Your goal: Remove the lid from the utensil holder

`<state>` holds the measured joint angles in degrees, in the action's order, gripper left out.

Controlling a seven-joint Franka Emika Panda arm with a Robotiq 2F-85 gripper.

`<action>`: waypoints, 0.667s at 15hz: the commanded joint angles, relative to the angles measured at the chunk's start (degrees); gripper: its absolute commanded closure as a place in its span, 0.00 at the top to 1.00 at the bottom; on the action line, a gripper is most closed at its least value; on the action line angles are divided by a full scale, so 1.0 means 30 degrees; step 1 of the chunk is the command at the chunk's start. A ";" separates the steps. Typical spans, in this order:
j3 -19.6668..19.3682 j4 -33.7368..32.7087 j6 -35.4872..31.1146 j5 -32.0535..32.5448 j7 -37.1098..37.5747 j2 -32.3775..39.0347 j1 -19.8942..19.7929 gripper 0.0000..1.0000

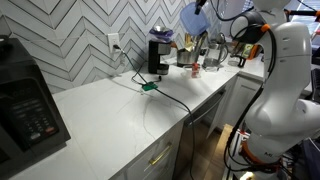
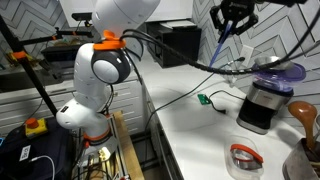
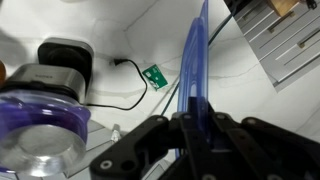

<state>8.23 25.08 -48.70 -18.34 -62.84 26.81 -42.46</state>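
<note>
Lid (image 3: pixel 192 75) (pale blue, edge-on) hangs pinched between jaws.

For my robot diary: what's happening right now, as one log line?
pincer: shut on lid | lid: held in air, off utensil holder

The arm (image 2: pixel 100 75) is white and bulbous, with an orange ring (image 2: pixel 108 40), black cables (image 1: pixel 243 28) and a black claw (image 2: pixel 231 24).
</note>
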 commanded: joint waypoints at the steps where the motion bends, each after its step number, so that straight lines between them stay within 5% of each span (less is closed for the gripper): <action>1: -0.0540 0.0189 0.0589 0.2095 -0.0772 -0.1012 0.4084 0.02; 5: 0.0426 0.3069 0.0158 0.3770 -0.0702 -0.2612 0.8346 0.02; 6: 0.0087 0.1091 0.0158 0.2695 -0.0090 -0.1482 0.7301 0.07; 10: 0.0349 0.2244 0.0158 0.3509 -0.0094 -0.2031 0.8911 0.07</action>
<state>9.28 31.83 -48.22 -7.81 -63.12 20.71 -15.73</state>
